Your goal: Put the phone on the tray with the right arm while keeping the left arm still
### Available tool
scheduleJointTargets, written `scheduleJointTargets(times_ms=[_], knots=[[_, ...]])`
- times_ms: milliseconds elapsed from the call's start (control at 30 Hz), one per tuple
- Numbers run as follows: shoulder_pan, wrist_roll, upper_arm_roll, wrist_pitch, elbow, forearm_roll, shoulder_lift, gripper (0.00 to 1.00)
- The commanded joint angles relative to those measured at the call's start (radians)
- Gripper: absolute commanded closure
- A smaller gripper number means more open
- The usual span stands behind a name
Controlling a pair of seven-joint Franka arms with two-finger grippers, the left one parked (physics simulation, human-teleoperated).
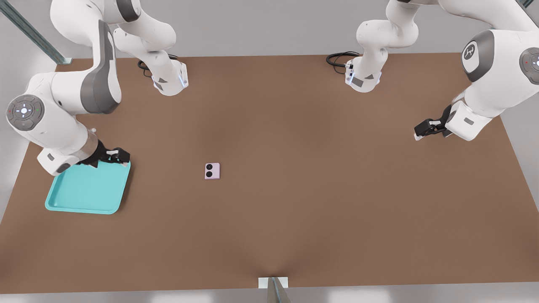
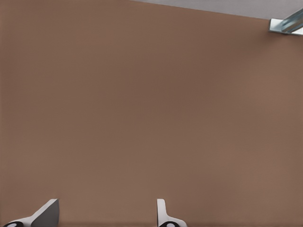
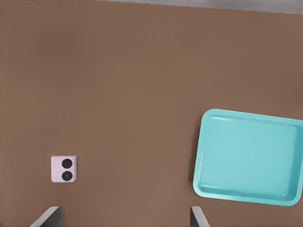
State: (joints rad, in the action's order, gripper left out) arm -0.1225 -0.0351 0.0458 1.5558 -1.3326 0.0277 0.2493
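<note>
Pink phone [image 1: 212, 171] lies on brown table [image 1: 294, 189] beside tray [image 1: 86, 189]; gripper [image 1: 114, 155] over tray rim, jaws wide, empty

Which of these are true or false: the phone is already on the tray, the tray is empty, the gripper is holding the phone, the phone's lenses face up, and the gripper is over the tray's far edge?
1. The phone is on the tray. False: it lies on the brown table, apart from the tray, toward the front view's right of it.
2. The tray is empty. True.
3. The gripper holds the phone. False: it is open and empty.
4. The phone's two black lenses face up. True.
5. The gripper hangs by the tray's far edge in the front view. True.
</note>
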Motion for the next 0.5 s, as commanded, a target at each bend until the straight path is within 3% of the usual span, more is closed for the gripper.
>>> scheduleJointTargets(times_ms=[0,100,333,467], knots=[[0.007,-0.040,0.000,0.046,-0.002,-0.028,-0.001,0.00],[-0.008,-0.055,-0.004,0.053,0.001,-0.040,0.021,0.00],[-0.279,-0.514,-0.011,0.220,-0.016,-0.032,0.179,0.00],[-0.312,-0.597,-0.035,0.405,-0.215,-0.037,0.174,0.00]])
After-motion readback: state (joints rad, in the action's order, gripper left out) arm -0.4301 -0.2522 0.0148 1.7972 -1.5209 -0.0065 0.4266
